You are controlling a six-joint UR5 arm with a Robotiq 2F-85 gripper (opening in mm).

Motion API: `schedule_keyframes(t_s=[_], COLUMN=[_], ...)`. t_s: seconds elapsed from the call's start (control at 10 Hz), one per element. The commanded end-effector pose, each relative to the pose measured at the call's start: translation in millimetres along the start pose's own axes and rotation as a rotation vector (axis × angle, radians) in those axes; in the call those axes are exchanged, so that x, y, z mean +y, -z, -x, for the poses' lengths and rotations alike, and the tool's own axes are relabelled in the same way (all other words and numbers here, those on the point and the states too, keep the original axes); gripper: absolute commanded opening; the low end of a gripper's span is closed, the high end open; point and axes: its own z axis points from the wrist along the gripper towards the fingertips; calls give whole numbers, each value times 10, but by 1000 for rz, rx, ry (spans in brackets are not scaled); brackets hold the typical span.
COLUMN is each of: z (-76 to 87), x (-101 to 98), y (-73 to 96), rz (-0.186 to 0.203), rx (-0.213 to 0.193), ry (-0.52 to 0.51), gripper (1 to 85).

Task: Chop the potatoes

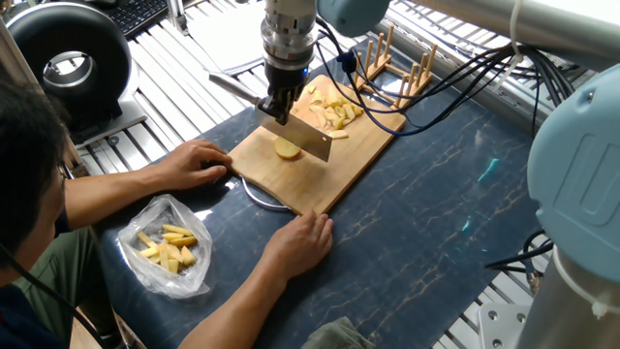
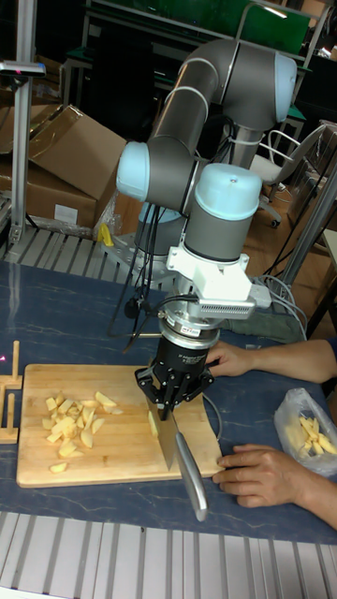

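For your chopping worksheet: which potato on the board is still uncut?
The rounded potato chunk beside the knife blade; the others lie as small cut pieces at the board's far end.

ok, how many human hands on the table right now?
2. One hand holds the cutting board's near-left edge; the other hand rests at its front corner. None look hidden.

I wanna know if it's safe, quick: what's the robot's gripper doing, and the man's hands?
Gripper: closed on the knife.
Person's left hand: flat, holding the cutting board.
Person's right hand: resting at the board's edge.
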Motion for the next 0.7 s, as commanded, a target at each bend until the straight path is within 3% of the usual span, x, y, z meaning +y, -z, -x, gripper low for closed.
schedule_keyframes(t_s=[0.0, 0.3, 0.4, 0.6], z=[33, 17, -19, -134], x=[-71, -88, -153, -112], y=[-158, -170, -84, 440], rz=[-9, -3, -20, -49], rx=[-28, -31, -5, 86], ry=[17, 45, 59, 58], gripper=[10, 10, 10, 10])
